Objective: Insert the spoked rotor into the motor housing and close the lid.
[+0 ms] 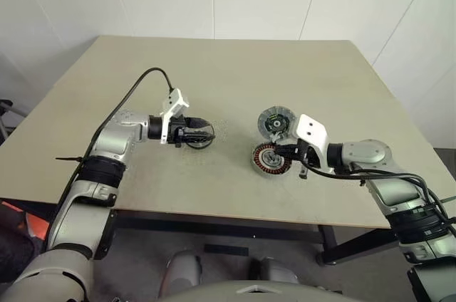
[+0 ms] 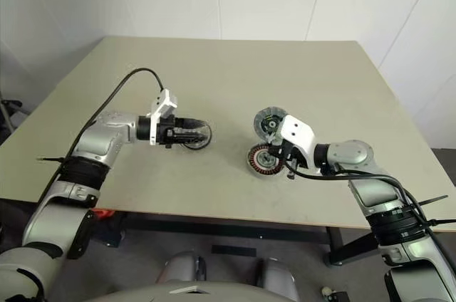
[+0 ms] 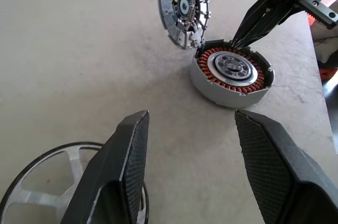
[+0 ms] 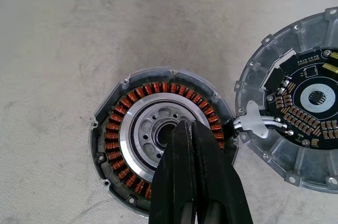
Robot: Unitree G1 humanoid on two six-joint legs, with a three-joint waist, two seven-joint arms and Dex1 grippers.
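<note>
1. Copper-coloured windings ring the silver hub of the squat round motor housing (image 4: 165,137), which lies open on the beige table (image 1: 235,67) near its front edge, right of centre.
2. Hinged up at the housing's far side is the flat round grey lid (image 3: 184,6) with ribbed rim and green-and-black centre; a short cable joins the two.
3. Tiny white marks show on the lid's circuit board, too small to read; no brand or label is legible anywhere.
4. The right gripper (image 4: 193,129) has its black fingers pressed together, their tips over the housing's hub and hiding its near part; whether they touch it cannot be told.
5. The shiny silver spoked rotor (image 3: 47,192) with a dark rim lies on the table left of centre, well apart from the housing, largely covered by the left gripper (image 1: 201,133) and cut off in the wrist view.
6. The left gripper's fingers (image 3: 129,150) stand apart, clamped on nothing; whether they touch the rotor cannot be told.
</note>
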